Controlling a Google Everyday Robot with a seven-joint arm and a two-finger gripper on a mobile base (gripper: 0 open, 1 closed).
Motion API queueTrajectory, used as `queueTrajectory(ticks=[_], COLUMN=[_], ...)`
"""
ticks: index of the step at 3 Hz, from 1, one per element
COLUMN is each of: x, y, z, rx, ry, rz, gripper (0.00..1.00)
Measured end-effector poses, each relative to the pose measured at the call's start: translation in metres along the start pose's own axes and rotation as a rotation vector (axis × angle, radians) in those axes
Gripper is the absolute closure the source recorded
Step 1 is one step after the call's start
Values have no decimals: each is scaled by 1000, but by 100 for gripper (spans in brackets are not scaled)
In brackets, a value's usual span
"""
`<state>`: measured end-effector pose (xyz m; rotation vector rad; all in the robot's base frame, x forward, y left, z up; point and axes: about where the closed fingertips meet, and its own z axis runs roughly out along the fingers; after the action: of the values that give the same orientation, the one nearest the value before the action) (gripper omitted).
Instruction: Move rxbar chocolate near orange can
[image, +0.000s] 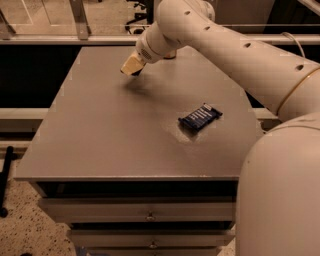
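The rxbar chocolate (200, 117) is a small flat bar in a dark wrapper with rows of white lettering. It lies at an angle on the right middle of the grey table (110, 130). My gripper (131, 66) hovers over the far middle of the table, well to the left of and beyond the bar. It holds nothing that I can see. The orange can (170, 54) stands at the table's far edge, just right of the gripper. My arm hides most of it, and only a sliver of its lower part shows.
My arm (235, 50) stretches from the right foreground across the table's far right side, above the bar. Drawers (150, 216) sit under the table's front edge. A rail (60, 39) runs behind the table.
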<state>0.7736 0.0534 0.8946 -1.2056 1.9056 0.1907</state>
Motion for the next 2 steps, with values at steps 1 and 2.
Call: queueTrajectory(ticks=[1,2], x=[42,62], y=[-56,-99], z=[-7,-5], rx=[122,219], ry=[58,66], rz=[49,77], gripper=[100,100])
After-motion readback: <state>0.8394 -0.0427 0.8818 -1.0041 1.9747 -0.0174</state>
